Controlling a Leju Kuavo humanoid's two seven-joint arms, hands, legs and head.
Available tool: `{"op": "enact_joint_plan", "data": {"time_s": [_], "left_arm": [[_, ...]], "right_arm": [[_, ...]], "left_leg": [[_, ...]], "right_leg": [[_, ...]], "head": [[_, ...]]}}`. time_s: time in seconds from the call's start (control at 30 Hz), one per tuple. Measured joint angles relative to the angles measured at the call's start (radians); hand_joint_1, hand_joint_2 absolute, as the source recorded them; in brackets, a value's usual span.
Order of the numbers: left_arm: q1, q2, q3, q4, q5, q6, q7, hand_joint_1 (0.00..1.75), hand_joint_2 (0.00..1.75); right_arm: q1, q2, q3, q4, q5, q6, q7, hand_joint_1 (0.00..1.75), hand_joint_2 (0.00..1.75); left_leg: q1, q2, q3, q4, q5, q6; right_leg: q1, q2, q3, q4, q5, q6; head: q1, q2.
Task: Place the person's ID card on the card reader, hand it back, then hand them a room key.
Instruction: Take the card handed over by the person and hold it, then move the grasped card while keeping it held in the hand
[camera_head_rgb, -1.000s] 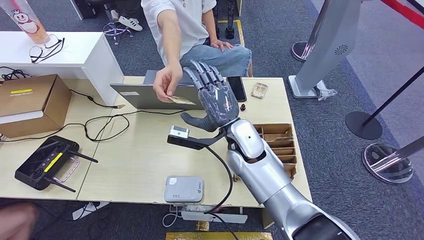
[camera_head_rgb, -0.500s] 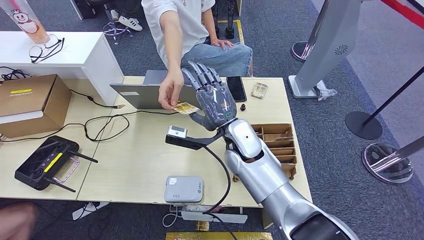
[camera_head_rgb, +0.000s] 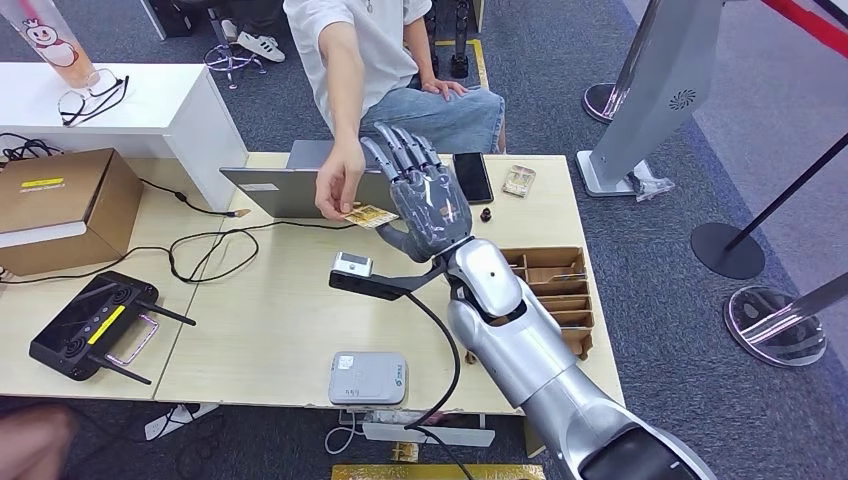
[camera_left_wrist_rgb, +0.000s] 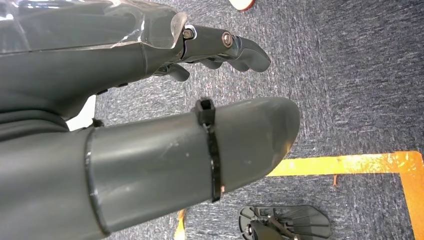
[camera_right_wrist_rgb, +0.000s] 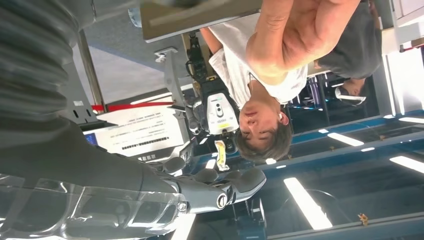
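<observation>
My right hand (camera_head_rgb: 425, 205) is raised above the table, palm toward the person, fingers (camera_head_rgb: 405, 150) straight and apart. A person's hand (camera_head_rgb: 338, 185) holds a yellowish ID card (camera_head_rgb: 368, 215) with its far end against my palm, just above my thumb (camera_head_rgb: 395, 240). In the right wrist view the ID card (camera_right_wrist_rgb: 200, 12) is still pinched by the person's hand (camera_right_wrist_rgb: 295, 35), apart from my extended fingers (camera_right_wrist_rgb: 220, 187). The grey card reader (camera_head_rgb: 368, 377) lies near the table's front edge. My left hand (camera_left_wrist_rgb: 200, 100) hangs over carpet and holds nothing.
A wooden organizer (camera_head_rgb: 555, 290) with compartments stands at the table's right edge beside my forearm. A laptop (camera_head_rgb: 290, 185), phone (camera_head_rgb: 473, 177) and small packet (camera_head_rgb: 518, 180) lie at the back. A black controller (camera_head_rgb: 90, 325), cables and a cardboard box (camera_head_rgb: 60, 205) are on the left.
The person's hand has moved the card rightward until it meets my right palm. My thumb has drawn in closer under the card. In the last half second little has moved.
</observation>
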Motion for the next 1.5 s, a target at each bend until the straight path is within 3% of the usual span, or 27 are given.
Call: {"op": "enact_joint_plan", "data": {"time_s": [0.1, 1.27, 1.5], "left_arm": [[0.000, 0.000, 0.000, 0.000, 0.001, 0.000, 0.000, 0.00, 0.00], [-0.002, 0.001, 0.000, 0.000, 0.003, -0.001, 0.000, 0.00, 0.00], [-0.003, 0.001, 0.000, 0.000, 0.006, -0.001, 0.000, 0.00, 0.00]], "right_arm": [[0.000, 0.000, 0.002, 0.000, 0.000, 0.000, -0.001, 1.75, 1.75], [-0.009, 0.005, 0.015, 0.007, -0.003, 0.009, -0.006, 1.75, 1.75], [-0.012, 0.007, 0.015, 0.000, -0.056, 0.015, -0.029, 1.75, 1.75]], "left_leg": [[0.000, 0.000, 0.000, 0.000, 0.000, 0.000], [0.000, 0.000, 0.000, 0.000, 0.000, 0.000], [0.000, 0.000, 0.000, 0.000, 0.000, 0.000]], "right_leg": [[0.000, 0.000, 0.000, 0.000, 0.000, 0.000], [0.000, 0.000, 0.000, 0.000, 0.000, 0.000], [0.000, 0.000, 0.000, 0.000, 0.000, 0.000]], "head": [[0.000, 0.000], [0.000, 0.000], [0.000, 0.000]]}}
